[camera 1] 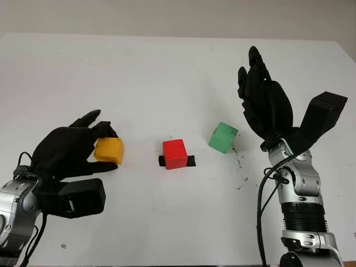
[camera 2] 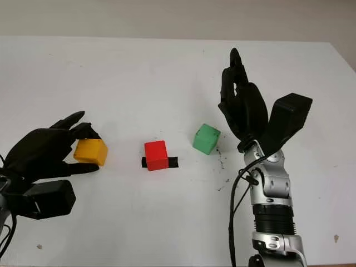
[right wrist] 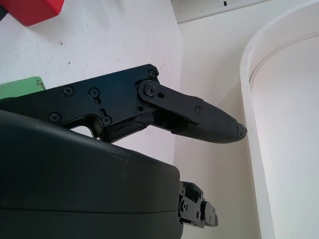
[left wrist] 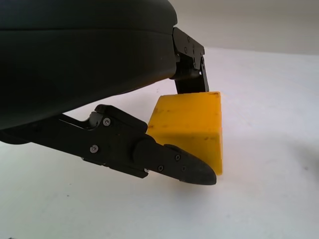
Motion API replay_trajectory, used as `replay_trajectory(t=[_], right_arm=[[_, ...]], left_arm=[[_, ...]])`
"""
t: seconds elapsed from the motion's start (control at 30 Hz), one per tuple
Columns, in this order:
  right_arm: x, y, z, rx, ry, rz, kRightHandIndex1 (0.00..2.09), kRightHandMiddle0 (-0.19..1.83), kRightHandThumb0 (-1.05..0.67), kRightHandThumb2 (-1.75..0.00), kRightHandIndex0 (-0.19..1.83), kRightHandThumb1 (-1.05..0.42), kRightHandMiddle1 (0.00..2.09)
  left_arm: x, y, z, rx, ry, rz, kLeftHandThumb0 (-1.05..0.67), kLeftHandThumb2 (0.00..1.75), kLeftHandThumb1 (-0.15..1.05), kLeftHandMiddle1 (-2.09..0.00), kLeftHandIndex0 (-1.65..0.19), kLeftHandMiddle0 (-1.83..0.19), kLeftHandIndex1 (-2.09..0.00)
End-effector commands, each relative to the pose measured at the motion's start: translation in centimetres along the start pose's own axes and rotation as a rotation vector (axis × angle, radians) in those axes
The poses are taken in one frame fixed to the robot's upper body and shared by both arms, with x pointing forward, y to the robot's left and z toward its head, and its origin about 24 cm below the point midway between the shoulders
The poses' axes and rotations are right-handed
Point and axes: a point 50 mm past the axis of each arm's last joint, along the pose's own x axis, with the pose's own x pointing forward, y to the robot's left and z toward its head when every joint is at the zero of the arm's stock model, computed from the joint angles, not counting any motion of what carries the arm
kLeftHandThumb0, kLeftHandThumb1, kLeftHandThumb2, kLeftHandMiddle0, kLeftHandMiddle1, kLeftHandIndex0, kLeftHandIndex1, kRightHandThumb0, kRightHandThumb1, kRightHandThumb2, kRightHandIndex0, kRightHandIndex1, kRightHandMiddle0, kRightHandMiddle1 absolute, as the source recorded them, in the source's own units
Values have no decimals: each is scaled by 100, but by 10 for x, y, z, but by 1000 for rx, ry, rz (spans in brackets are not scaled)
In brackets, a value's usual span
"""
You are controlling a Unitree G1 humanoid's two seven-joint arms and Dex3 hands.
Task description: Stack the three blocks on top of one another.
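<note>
The left hand (camera 1: 72, 150), black and three-fingered, sits low at the left of the white desk (camera 1: 167, 72) with its fingers (left wrist: 174, 164) clamped on the yellow plastic cube (camera 1: 109, 150), which sits on the desk. The red plastic cube (camera 1: 174, 153) stands in the middle on a strip of black tape (camera 1: 191, 161). Just to its right lies the green plastic cube (camera 1: 223, 137), slightly turned. The right hand (camera 1: 266, 103) hovers open, holding nothing, beside the green cube.

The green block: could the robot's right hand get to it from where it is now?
Probably yes. The right hand is open, raised just beside the green block, with bare table between them and nothing in the way.
</note>
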Motion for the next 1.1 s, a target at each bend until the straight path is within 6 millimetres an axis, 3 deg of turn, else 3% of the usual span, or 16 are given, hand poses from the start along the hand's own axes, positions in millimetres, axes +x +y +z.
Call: replay_trajectory(t=[0.0,0.1,0.27,0.37,0.6,0.73,1.07], right_arm=[[2,-1,7,-9,-26,3,0,-19,-69,-78,-19,-105,0],[2,-1,6,-12,-23,1,0,-19,-69,-77,-19,-105,0],[1,-1,6,-16,-25,7,0,-19,-68,-78,-19,-105,0],[2,-1,6,-10,-21,7,0,-19,-69,-77,-19,-105,0],[3,1,5,13,-18,7,0,-19,-67,-75,-19,-105,0],[2,2,5,12,-17,4,0,-19,-66,-75,-19,-105,0],[1,4,2,19,-13,-7,0,-19,-69,-73,-19,-105,0]], left_arm=[[-1,6,-1,-24,-5,37,-43,14,105,-7,-17,-18,-145],[-2,11,-1,-4,-8,57,-42,12,105,-7,-17,-21,-145],[-2,27,3,184,-62,102,-43,9,105,-7,-25,-28,-139],[3,45,10,270,-108,101,-44,8,105,-6,-23,-29,-150],[19,90,35,341,-254,33,-45,6,104,-6,-30,-30,-138],[33,109,59,388,-348,-26,-44,5,100,-7,-39,-33,-134],[53,124,103,472,-524,-32,-46,5,98,-6,-40,-35,-143]])
